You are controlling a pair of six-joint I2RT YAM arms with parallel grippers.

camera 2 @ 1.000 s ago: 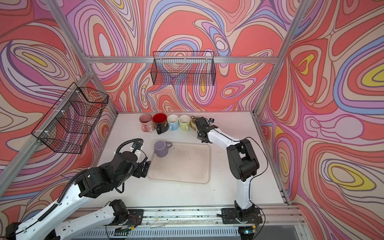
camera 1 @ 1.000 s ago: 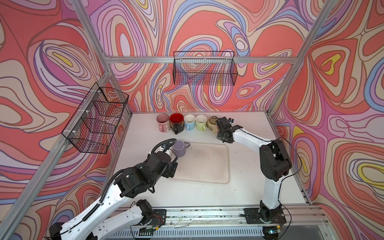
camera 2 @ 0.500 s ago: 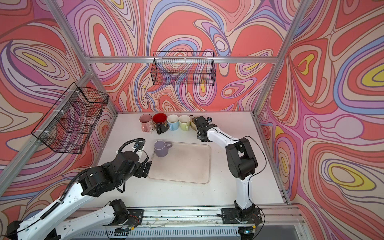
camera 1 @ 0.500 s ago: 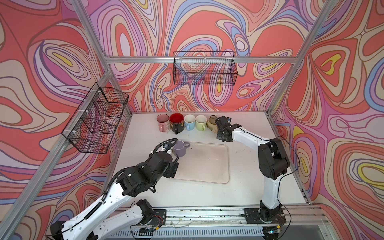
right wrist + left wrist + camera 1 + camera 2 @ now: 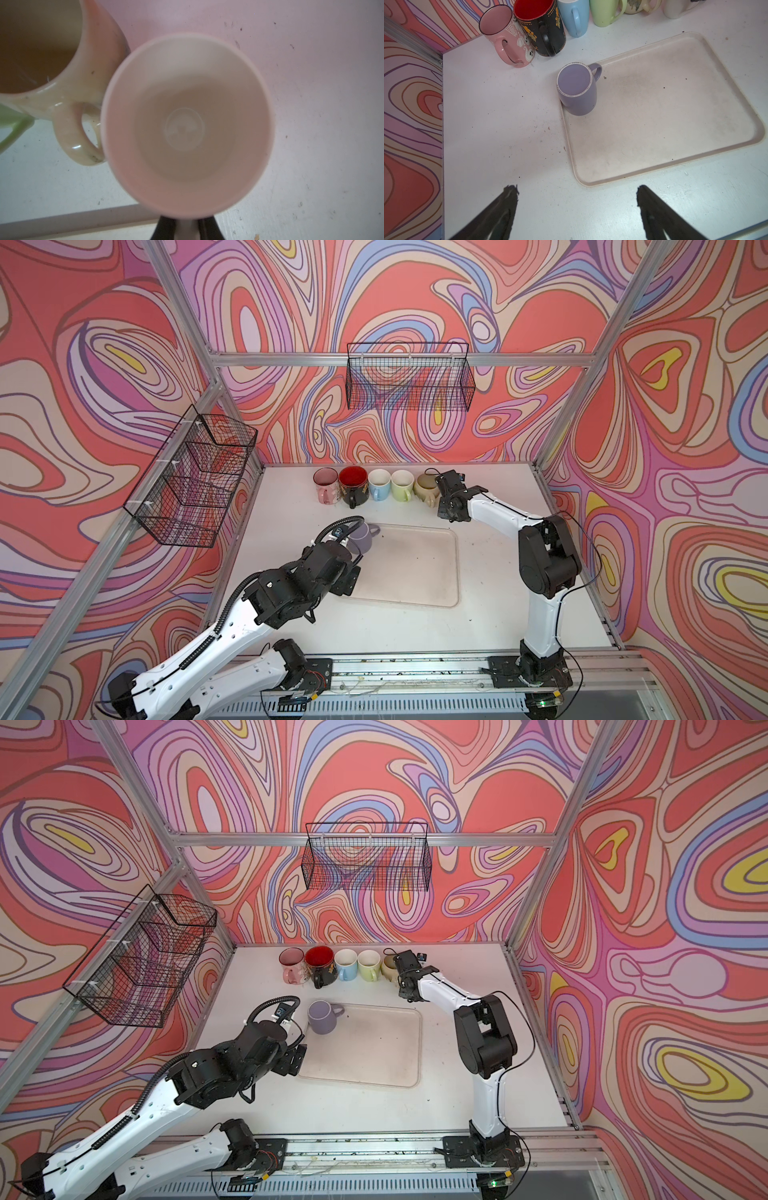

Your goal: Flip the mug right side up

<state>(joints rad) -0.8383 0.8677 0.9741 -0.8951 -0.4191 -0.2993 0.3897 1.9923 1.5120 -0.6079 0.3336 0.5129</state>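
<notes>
A purple mug point(image 5: 365, 537) point(image 5: 322, 1017) point(image 5: 577, 89) stands upside down, base up, on the back left corner of the beige tray point(image 5: 415, 593) point(image 5: 664, 114), handle to the right. My left gripper point(image 5: 576, 189) point(image 5: 296, 1056) hovers open in front of the mug, clear of it, over the table by the tray's left edge. My right gripper point(image 5: 186, 226) point(image 5: 446, 497) points down at the right end of the row, shut on the handle of an upright white mug point(image 5: 187, 124) point(image 5: 675, 8), which the arm hides in both top views.
Along the back wall stand a pink mug point(image 5: 325, 485), a black mug with a red inside point(image 5: 353, 487), a blue mug point(image 5: 379, 485), a green mug point(image 5: 402, 485) and a cream mug point(image 5: 426, 487) point(image 5: 62, 72), all upright. Wire baskets point(image 5: 409, 381) point(image 5: 195, 481) hang on the back and left walls.
My right gripper has closed on the white mug's handle and edged slightly toward the row. The left arm and the purple mug have hardly moved.
</notes>
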